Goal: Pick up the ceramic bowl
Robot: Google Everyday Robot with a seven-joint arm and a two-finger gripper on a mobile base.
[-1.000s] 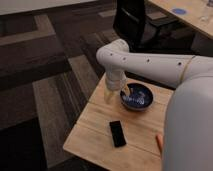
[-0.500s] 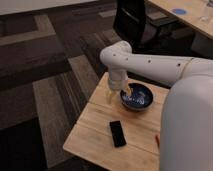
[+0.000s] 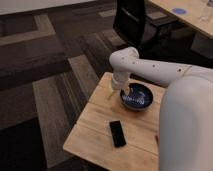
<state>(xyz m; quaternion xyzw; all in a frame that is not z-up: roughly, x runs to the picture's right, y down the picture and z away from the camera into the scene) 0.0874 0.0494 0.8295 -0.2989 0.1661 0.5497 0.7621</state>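
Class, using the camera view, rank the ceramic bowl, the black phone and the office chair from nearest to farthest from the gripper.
1. ceramic bowl: the gripper is at its left rim.
2. black phone: on the table, nearer the camera.
3. office chair: on the floor beyond the table.

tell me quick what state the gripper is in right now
Gripper: down at the rim of the round dark-blue glossy ceramic bowl on the light wooden table; part open.
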